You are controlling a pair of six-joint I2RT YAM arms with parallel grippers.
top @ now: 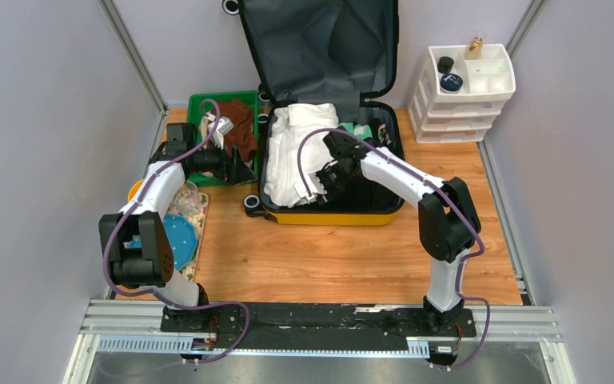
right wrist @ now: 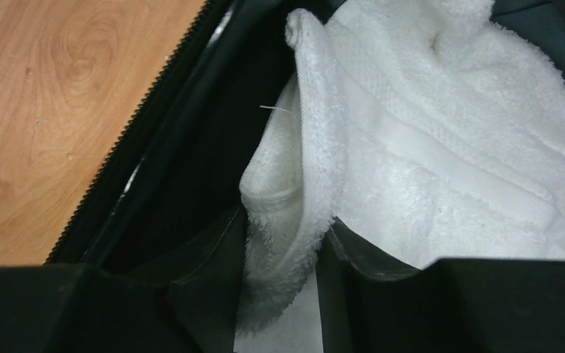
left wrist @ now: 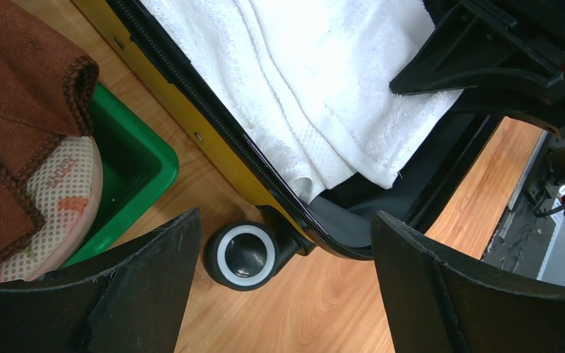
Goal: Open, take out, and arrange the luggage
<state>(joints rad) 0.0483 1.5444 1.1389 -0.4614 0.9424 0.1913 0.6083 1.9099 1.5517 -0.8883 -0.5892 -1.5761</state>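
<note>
**Arranging step: the right end effector [right wrist: 287,243] grips the white towel [right wrist: 441,147] inside the open luggage [top: 328,216].**
The luggage lies open on the worktop, lid raised, directly beneath my right end effector, whose jaws clamp a fold of towel. My left end effector [left wrist: 287,220] hangs wide open and empty, with the green tray [left wrist: 140,162] beside it and a luggage wheel [left wrist: 244,256] below. I judge the next move needs a lift clear of the shell rim without dropping the fold.

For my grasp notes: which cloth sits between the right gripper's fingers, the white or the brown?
The white towel, inside the luggage, in the right gripper; the brown cloth lies apart in the green tray.
</note>
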